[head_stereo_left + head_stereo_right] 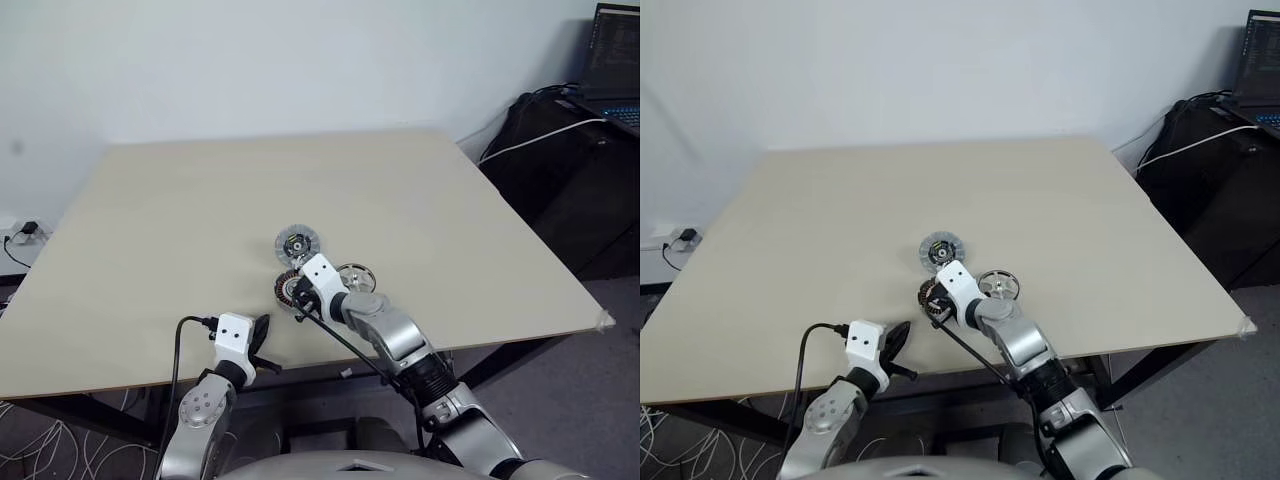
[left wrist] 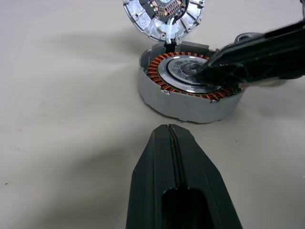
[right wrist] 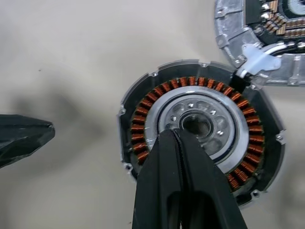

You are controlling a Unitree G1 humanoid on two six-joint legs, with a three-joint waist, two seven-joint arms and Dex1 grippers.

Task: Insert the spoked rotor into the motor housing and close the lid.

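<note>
Resting low and centre on the table (image 1: 150,220), the housing (image 3: 200,152) is touched at its pale centre by the closed right gripper (image 3: 177,136). The lid (image 1: 296,243) lies just above, the rotor (image 1: 355,276) beside it at right. The left gripper (image 2: 167,131), closed and empty, is held nearby.

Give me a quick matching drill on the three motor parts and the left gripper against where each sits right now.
Things:
1. spoked rotor
2. motor housing
3. lid
4. left gripper

Places or states:
A. under the right gripper's shut fingers
B. shut, near the table's front edge
C. beyond the housing, dark centre up
D. on the table, right of the housing

Pairs: 1-D, 2-A, 3-C, 4-B
</note>
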